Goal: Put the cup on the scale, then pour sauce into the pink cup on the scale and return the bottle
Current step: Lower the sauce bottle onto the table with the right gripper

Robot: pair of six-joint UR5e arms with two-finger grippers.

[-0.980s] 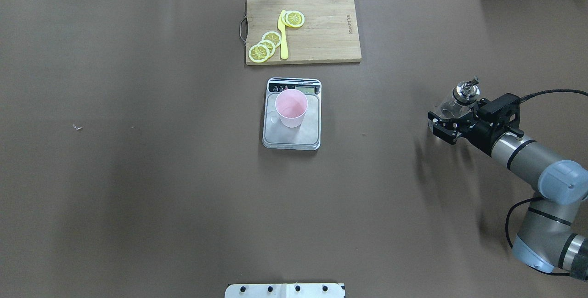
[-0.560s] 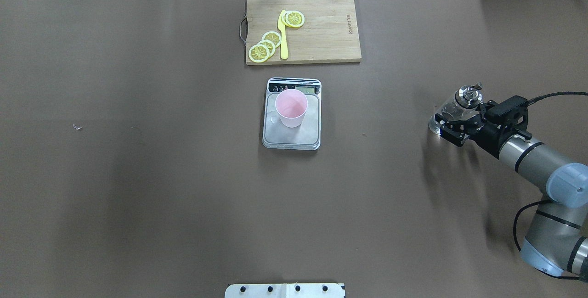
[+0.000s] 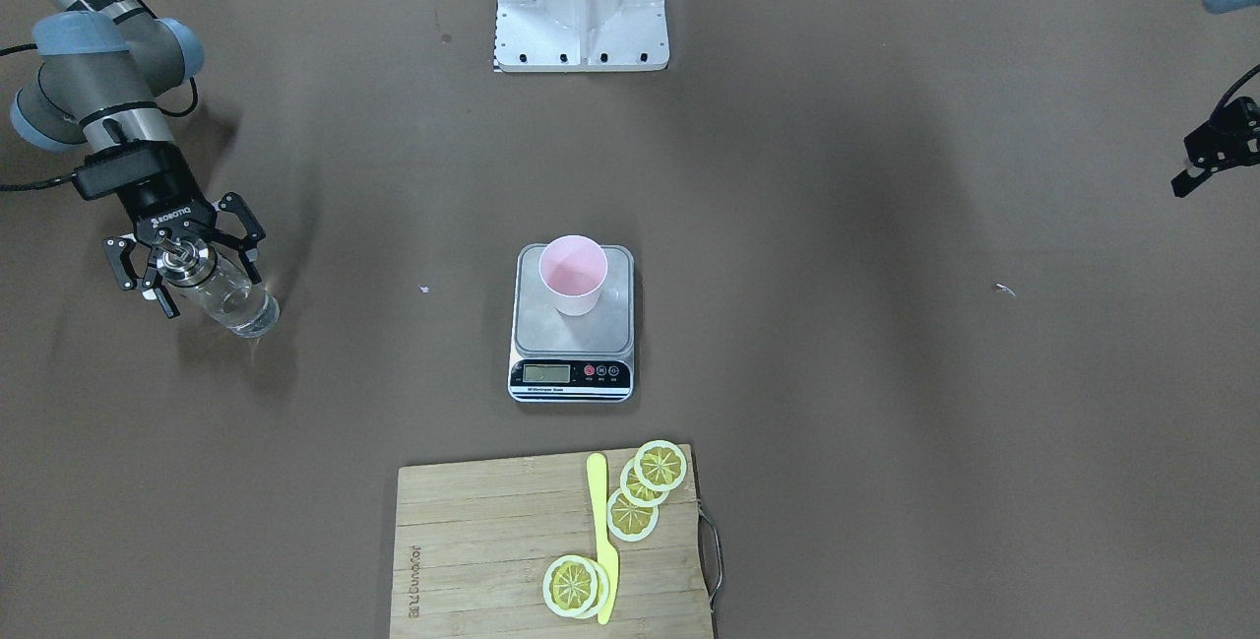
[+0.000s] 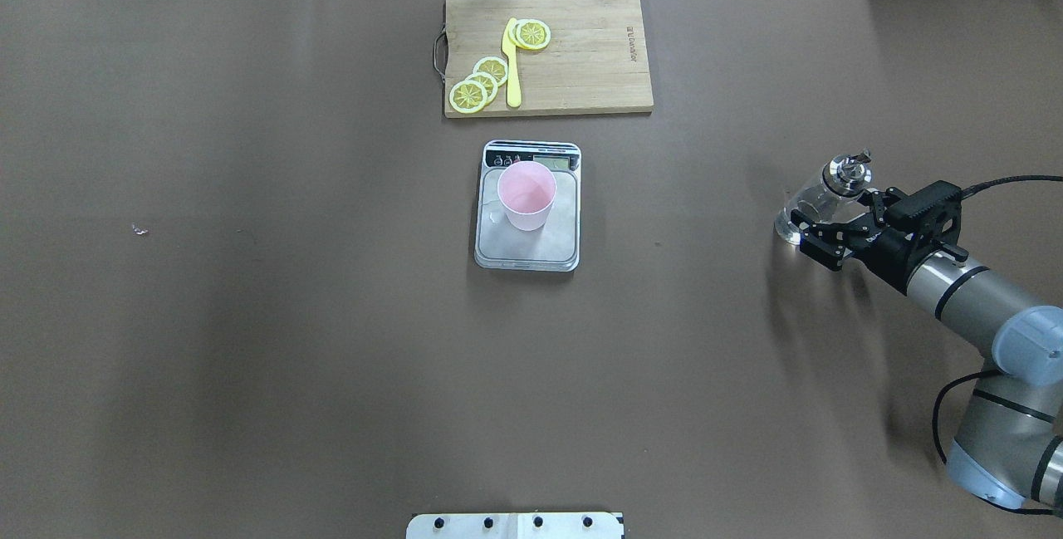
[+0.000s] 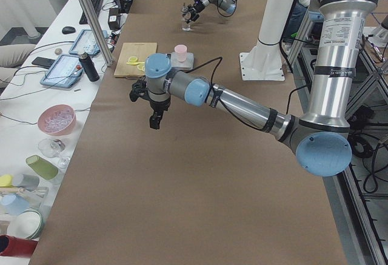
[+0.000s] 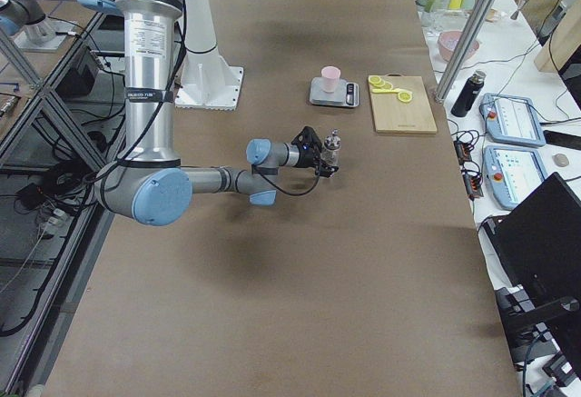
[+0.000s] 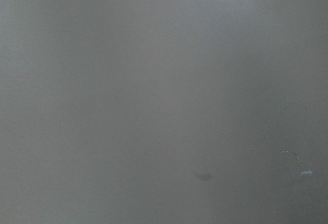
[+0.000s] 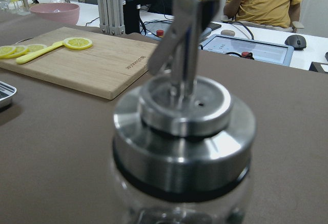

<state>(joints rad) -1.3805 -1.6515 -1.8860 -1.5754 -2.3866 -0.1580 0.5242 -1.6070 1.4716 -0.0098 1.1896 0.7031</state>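
Observation:
The pale-pink cup [image 4: 526, 194] stands upright on the silver scale [image 4: 527, 252] at the table's middle; both also show in the front view, cup [image 3: 573, 273] on scale [image 3: 536, 329]. The clear glass bottle [image 4: 810, 205] with its silver pour-spout cap [image 4: 845, 172] stands on the table at the right, clear liquid inside. My right gripper [image 4: 830, 225] is open, its fingers spread on either side of the bottle [image 3: 231, 304]. The right wrist view shows the cap close up [image 8: 182, 126]. My left gripper [image 3: 1196, 166] hangs over bare table far from these things; it is open.
A wooden cutting board [image 4: 581, 57] with lemon slices [image 4: 477, 84] and a yellow knife [image 4: 511, 66] lies beyond the scale. The robot's base plate [image 3: 581, 9] is at the near edge. Benches with tablets and bowls run along the far side [image 6: 508, 124].
The right gripper has drawn back a little towards the robot. The cup and scale have not moved.

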